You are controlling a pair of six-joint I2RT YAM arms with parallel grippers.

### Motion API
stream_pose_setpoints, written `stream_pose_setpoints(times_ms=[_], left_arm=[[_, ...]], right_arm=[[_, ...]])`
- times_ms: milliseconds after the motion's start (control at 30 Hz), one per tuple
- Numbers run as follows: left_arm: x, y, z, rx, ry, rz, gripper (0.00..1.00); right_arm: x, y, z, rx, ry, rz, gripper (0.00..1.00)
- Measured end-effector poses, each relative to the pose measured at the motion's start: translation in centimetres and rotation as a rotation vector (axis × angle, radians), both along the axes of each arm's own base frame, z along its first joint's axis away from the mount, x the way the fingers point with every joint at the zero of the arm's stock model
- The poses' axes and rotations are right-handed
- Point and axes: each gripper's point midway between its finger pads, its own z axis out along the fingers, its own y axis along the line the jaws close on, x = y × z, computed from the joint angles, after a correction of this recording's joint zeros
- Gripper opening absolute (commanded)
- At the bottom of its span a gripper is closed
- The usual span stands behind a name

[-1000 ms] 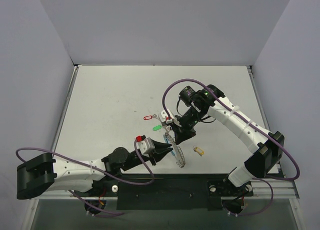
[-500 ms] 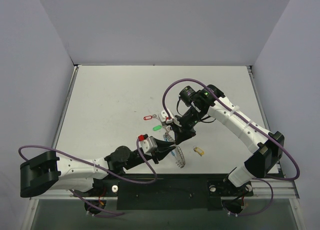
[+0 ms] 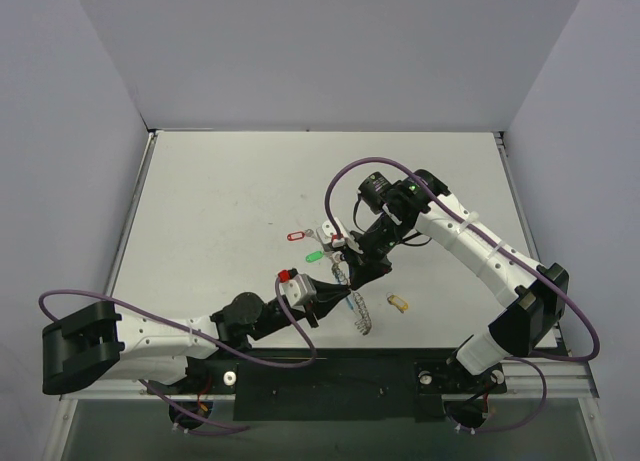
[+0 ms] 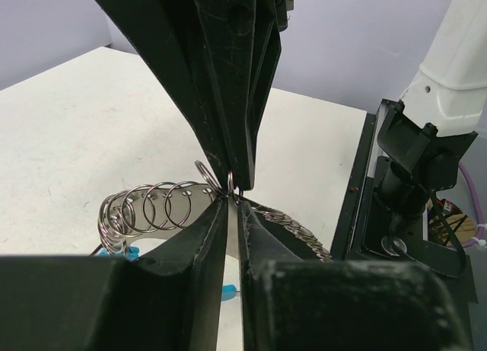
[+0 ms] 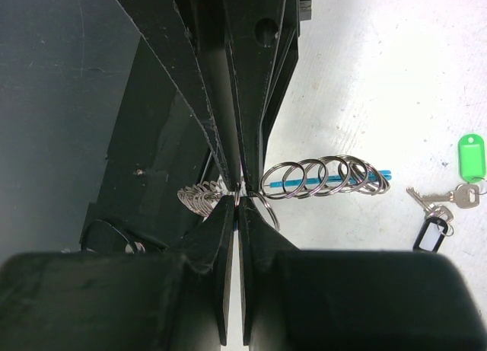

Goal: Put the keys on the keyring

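Right claw (image 5: 237,202) shut on keyring (image 5: 327,176) coil nr counter (image 3: 220,211) front; left claw (image 4: 232,202) almost closed at same spot, grip unclear. Keys (image 5: 435,200) lie loose beside it, none threaded yet, so approx. all work left.

Robot lab: bare walls (image 3: 330,51), white table (image 3: 220,191), arms (image 3: 480,251) bolted on.

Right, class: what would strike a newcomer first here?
The left gripper and right gripper meet at the table's near middle, both pinching the coiled keyring. Loose keys lie nearby: the red-tagged key and green-tagged key to their left, the yellow-tagged key to their right.
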Motion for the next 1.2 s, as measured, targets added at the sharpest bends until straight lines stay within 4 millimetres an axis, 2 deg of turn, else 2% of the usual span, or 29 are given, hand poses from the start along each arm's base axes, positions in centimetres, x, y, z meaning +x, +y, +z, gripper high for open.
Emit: stream_pose_setpoints(times_ms=[233,333,633,1200], left_arm=[[-0.01,0.00,0.02,-0.001,0.000,0.001,0.07],[-0.13,-0.04,0.04,-0.002,0.001,-0.002,0.06],[-0.28,0.07,0.35,-0.011,0.000,-0.005,0.20],[-0.36,0.12,0.58,-0.017,-0.003,-0.001,0.20]], right_arm=[[0.02,0.01,0.00,0.000,-0.001,0.000,0.00],[0.02,0.01,0.00,0.000,-0.001,0.000,0.00],[-0.08,0.08,0.08,0.004,0.007,-0.003,0.00],[-0.14,0.19,0.16,0.003,0.020,-0.016,0.00]])
